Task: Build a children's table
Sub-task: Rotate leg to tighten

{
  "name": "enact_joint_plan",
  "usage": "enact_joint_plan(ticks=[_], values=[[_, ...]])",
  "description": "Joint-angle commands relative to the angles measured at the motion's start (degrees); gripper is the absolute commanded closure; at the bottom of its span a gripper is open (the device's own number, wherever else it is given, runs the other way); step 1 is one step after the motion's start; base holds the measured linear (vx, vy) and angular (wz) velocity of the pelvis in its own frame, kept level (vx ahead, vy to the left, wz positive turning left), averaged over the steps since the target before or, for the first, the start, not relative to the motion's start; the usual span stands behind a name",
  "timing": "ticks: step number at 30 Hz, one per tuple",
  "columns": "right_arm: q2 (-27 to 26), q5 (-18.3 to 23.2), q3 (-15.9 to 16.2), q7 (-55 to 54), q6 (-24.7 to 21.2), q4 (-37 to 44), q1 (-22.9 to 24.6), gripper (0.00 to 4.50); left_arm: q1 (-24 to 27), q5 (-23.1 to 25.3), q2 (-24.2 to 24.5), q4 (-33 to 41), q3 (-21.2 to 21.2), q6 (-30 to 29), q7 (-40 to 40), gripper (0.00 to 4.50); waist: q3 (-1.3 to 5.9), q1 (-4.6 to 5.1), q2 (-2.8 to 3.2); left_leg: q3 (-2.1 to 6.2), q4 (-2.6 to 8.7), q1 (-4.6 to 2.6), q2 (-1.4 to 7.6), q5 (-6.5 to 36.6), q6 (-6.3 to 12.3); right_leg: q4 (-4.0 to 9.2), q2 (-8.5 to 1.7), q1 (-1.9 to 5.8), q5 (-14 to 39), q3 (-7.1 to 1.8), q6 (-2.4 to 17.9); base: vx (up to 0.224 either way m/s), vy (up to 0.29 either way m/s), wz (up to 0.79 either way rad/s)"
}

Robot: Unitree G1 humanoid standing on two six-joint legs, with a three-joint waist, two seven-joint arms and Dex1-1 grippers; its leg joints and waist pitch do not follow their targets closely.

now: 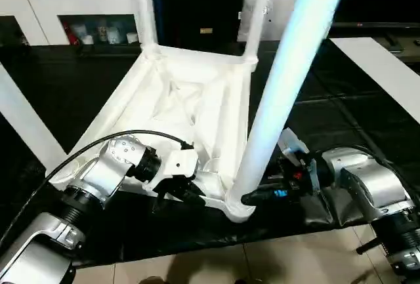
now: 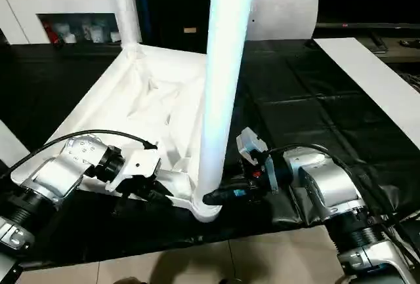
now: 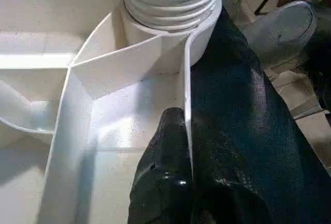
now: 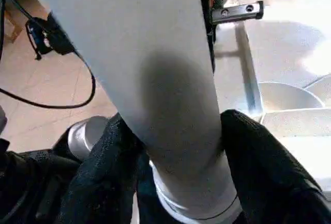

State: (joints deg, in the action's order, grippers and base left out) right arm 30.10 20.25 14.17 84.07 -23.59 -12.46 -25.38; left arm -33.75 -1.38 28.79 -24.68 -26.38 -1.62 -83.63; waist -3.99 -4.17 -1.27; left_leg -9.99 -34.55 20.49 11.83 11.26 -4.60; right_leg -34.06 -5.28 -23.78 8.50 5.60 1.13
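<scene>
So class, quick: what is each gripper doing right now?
Left gripper: shut, fingers pinching the tabletop rim.
Right gripper: fingers around the near leg at its base; grip cannot be told.

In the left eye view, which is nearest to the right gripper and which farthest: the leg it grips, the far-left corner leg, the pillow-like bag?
From the right gripper:
1. Near-corner leg, between its jaws.
2. Far-left corner leg, across the tabletop.
3. Pillow-like bag, behind the table, beside the far-right leg; farthest.

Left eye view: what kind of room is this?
Probably a home-like room or a lab staged as one: a white cabinet with glass-fronted shelves, beige floor tiles, and a black plastic sheet under the work.
</scene>
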Motion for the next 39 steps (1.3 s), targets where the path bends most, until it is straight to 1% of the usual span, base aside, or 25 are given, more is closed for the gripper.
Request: enact_joint_plan(ticks=[1, 2, 3, 5, 6, 7, 8, 9, 10, 11, 12, 13, 15, 16, 17, 18, 19, 21, 24, 25, 32, 35, 36, 37, 39], values=[[-0.79, 2.12, -0.35, -0.91, -2.48, 1.85, -0.08, 2.33, -0.76, -0.35, -0.93, 1.56, -0.18, -1.61, -0.34, 4.50, 4.27, 0.36, -0.31, -0.14, 4.01, -0.20, 1.45, 8.78, 2.66, 3.68, -2.81, 3.43, 18.55, -2.94, 10.78, 0.000, 0.000, 0.00], [-1.45, 2.56, -0.88, -2.20, -3.14, 2.57, 0.39, 2.37, -0.64, -0.54, -1.19, 1.94, 0.14, -2.71, 0.40, 4.50, 4.23, 0.35, -0.27, -0.17, 4.04, -0.27, 1.43, 8.88, 2.51, 3.72, -2.76, 3.42, 18.78, -2.95, 10.71, 0.000, 0.000, 0.00], [-2.98, 3.15, -1.75, -6.00, -4.97, 4.98, 1.86, 2.39, -0.34, -1.39, -2.33, 3.18, 1.31, -6.74, 2.99, 4.50, 4.05, 0.38, -0.14, -0.10, 4.14, -0.26, 1.40, 9.38, 2.04, 3.90, -2.90, 3.34, 20.13, -2.98, 10.27, 0.000, 0.000, 0.00], [-3.96, 2.59, -1.89, -8.91, -5.28, 6.61, 2.88, 2.39, -0.07, -1.90, -3.11, 4.10, 2.09, -9.03, 4.60, 4.50, 3.98, 0.60, -0.39, -0.05, 4.16, -0.26, 1.30, 10.27, 1.67, 4.06, -2.79, 3.34, 21.79, -2.92, 9.62, 0.000, 0.000, 0.00], [-5.16, 1.88, -2.04, -11.88, -5.61, 7.72, 3.59, 2.40, 0.10, -2.03, -3.75, 4.93, 2.57, -10.98, 6.13, 4.50, 3.73, 0.95, -0.40, 0.07, 4.23, -0.32, 1.05, 12.12, 1.19, 4.69, -2.82, 3.25, 26.23, -2.71, 8.00, 0.000, 0.000, 0.00], [-6.33, 1.09, -2.24, -14.69, -5.81, 8.49, 4.11, 2.41, 0.25, -2.03, -4.35, 5.70, 2.96, -12.81, 7.59, 4.50, 3.68, 1.14, -0.27, 0.15, 4.34, -0.28, 1.12, 12.24, 0.77, 4.69, -2.82, 3.31, 27.10, -2.74, 7.49, 0.000, 0.000, 0.00], [-7.59, 0.28, -2.53, -17.76, -6.40, 9.13, 4.52, 2.41, 0.43, -2.06, -5.02, 6.50, 3.36, -14.61, 9.13, 4.50, 3.48, 1.37, -0.26, 0.13, 4.23, -0.58, 0.96, 13.72, 0.61, 5.34, -2.81, 2.84, 30.33, -2.56, 6.35, 0.000, 0.000, 0.00], [-9.28, -0.33, -3.11, -21.33, -7.35, 9.71, 4.86, 2.42, 0.67, -2.32, -5.94, 7.52, 3.93, -16.83, 10.96, 4.50, 3.27, 1.59, -0.11, 0.24, 4.27, -0.54, 0.84, 14.50, 0.39, 5.51, -2.77, 2.84, 31.86, -2.40, 5.68, 0.000, 0.000, 0.00], [-9.28, -0.33, -3.11, -21.33, -7.35, 9.71, 4.86, 2.42, 0.67, -2.32, -5.94, 7.52, 3.93, -16.83, 10.96, 4.50, 3.33, 2.32, -0.43, 0.54, 4.36, 0.11, 0.57, 14.68, -0.01, 5.58, -2.67, 3.33, 33.94, -1.95, 4.21, 0.000, 0.000, 0.00], [-12.59, -1.41, -4.25, -27.50, -8.71, 10.53, 5.25, 2.44, 1.04, -2.14, -7.77, 9.08, 4.89, -20.05, 14.71, 4.50, 3.28, 2.67, -0.45, 0.62, 4.32, 0.19, 0.45, 15.09, -0.15, 5.87, -2.61, 3.23, 35.59, -1.74, 3.25, 0.000, 0.000, 0.00], [-12.85, -1.52, -4.34, -28.00, -8.82, 10.59, 5.27, 2.45, 1.07, -2.09, -7.92, 9.20, 4.95, -20.27, 15.00, 4.50, 3.20, 3.76, -0.44, 0.76, 3.95, 0.16, 0.12, 16.12, -0.46, 6.75, -2.69, 2.99, 38.79, -1.18, 1.56, 0.000, 0.000, 0.00], [-16.45, -3.39, -5.39, -35.17, -10.84, 11.43, 5.52, 2.46, 1.69, -1.69, -10.13, 11.46, 5.85, -24.40, 18.95, 4.50, 3.26, 4.19, -0.22, 0.83, 3.93, 0.25, 0.07, 16.06, -0.65, 6.69, -2.64, 3.14, 38.67, -1.10, 1.25, 0.000, 0.000, 0.00], [-17.85, -4.46, -5.67, -38.24, -11.51, 11.68, 5.59, 2.46, 1.89, -1.43, -11.09, 12.22, 6.25, -25.83, 20.59, 4.50, 3.31, 5.27, -0.30, 1.12, 4.06, 0.75, 0.07, 15.91, -0.64, 6.81, -2.61, 3.42, 38.08, -0.70, 0.87, 0.000, 0.000, 0.00], [-20.51, -6.30, -6.55, -43.72, -12.08, 11.08, 5.31, 2.47, 2.03, -0.69, -12.96, 12.78, 6.95, -27.85, 23.90, 4.50, 3.47, 5.80, -0.07, 1.31, 4.08, 0.82, 0.08, 16.31, -0.09, 7.01, -2.69, 3.66, 37.39, -0.41, 0.77, 0.000, 0.000, 0.00], [-22.27, -7.45, -7.09, -47.64, -12.48, 10.79, 5.17, 2.48, 2.11, -0.16, -14.20, 13.26, 7.38, -29.36, 26.26, 4.50, 3.55, 6.03, 0.05, 1.33, 4.17, 0.76, 0.26, 16.00, 0.03, 6.95, -2.73, 3.62, 35.98, -0.51, 1.28, 0.000, 0.000, 0.00], [-24.93, -8.74, -8.30, -53.01, -12.60, 9.88, 4.80, 2.48, 1.97, 0.49, -16.21, 13.26, 8.26, -30.37, 29.90, 4.50, 3.46, 6.57, 0.22, 1.37, 4.20, 0.64, 0.36, 15.97, 0.03, 6.99, -2.63, 3.19, 33.81, -0.40, 2.66, 0.000, 0.000, 0.00], [-27.34, -9.92, -9.34, -57.78, -12.45, 9.14, 4.46, 2.48, 1.81, 1.11, -17.98, 13.29, 8.92, -31.25, 33.09, 4.50, 3.56, 7.14, 0.02, 1.31, 4.04, 0.44, 0.17, 16.69, 0.16, 7.05, -2.52, 3.02, 33.26, -0.25, 3.35, 0.000, 0.000, 0.00], [-31.06, -12.04, -10.14, -64.53, -9.78, 7.76, 3.84, 2.48, 1.31, 1.79, -21.32, 12.40, 10.00, -31.23, 38.55, 4.50, 3.49, 7.41, 0.05, 1.22, 3.92, 0.06, -0.05, 17.32, 0.68, 7.31, -2.49, 2.81, 33.40, -0.21, 3.71, 0.000, 0.000, 0.00], [-33.75, -12.84, -11.03, -68.10, -7.21, 7.58, 3.88, 2.48, 1.01, 2.33, -22.80, 12.19, 9.92, -30.77, 40.64, 4.50, 3.54, 7.35, 0.07, 1.08, 4.17, -0.03, 0.16, 16.40, 1.95, 6.90, -2.43, 2.71, 29.62, -0.80, 4.86, 0.000, 0.000, 0.00], [-34.37, -12.69, -11.32, -68.44, -6.39, 7.58, 3.89, 2.15, 0.94, 2.48, -22.92, 12.17, 9.77, -30.61, 40.69, 4.50, 3.61, 7.25, 0.27, 1.12, 4.34, 0.21, 0.32, 15.67, 2.26, 6.54, -2.45, 2.98, 27.66, -0.99, 5.36, 0.000, 0.000, 0.00], [-34.40, -12.68, -12.09, -67.60, -2.92, 8.32, 4.40, 1.38, 1.65, 3.46, -21.20, 13.20, 8.65, -30.35, 38.88, 4.50, 3.98, 6.34, 0.56, 0.80, 4.33, 0.69, 0.59, 10.48, 3.15, 5.15, -2.54, 3.53, 18.09, -1.81, 8.82, 0.000, 0.000, 0.00], [-33.18, -12.52, -12.38, -67.11, -1.83, 8.90, 4.94, 1.16, 2.20, 3.08, -20.05, 13.65, 8.48, -29.72, 37.65, 4.50, 3.93, 6.15, 0.58, 0.73, 4.35, 0.72, 0.65, 9.80, 3.51, 5.01, -2.53, 3.67, 17.02, -1.85, 9.46, 0.000, 0.000, 0.00], [-29.39, -11.36, -12.07, -62.01, -0.92, 10.48, 6.14, 1.06, 2.71, 2.69, -17.68, 13.35, 8.12, -28.06, 35.00, 4.50, 3.93, 6.02, 0.55, 0.72, 4.36, 0.70, 0.66, 9.63, 3.56, 4.99, -2.52, 3.74, 17.03, -1.84, 9.53, 0.000, 0.000, 0.00], [-27.57, -10.24, -11.97, -58.79, -0.72, 11.30, 6.72, 1.06, 2.88, 2.52, -16.59, 13.09, 7.99, -26.64, 33.63, 4.50, 3.92, 5.67, 0.63, 0.77, 4.35, 0.76, 0.68, 9.50, 3.95, 4.97, -2.57, 3.99, 16.82, -1.84, 9.24, 0.000, 0.000, 0.00], [-25.52, -8.54, -12.54, -55.31, -1.63, 12.33, 7.28, 0.85, 3.06, 2.02, -15.35, 12.76, 8.00, -25.23, 31.53, 4.50, 3.85, 5.32, 0.68, 0.61, 4.35, 0.66, 0.90, 9.02, 4.70, 4.79, -2.53, 3.81, 15.25, -2.02, 9.86, 0.000, 0.000, 0.00]])
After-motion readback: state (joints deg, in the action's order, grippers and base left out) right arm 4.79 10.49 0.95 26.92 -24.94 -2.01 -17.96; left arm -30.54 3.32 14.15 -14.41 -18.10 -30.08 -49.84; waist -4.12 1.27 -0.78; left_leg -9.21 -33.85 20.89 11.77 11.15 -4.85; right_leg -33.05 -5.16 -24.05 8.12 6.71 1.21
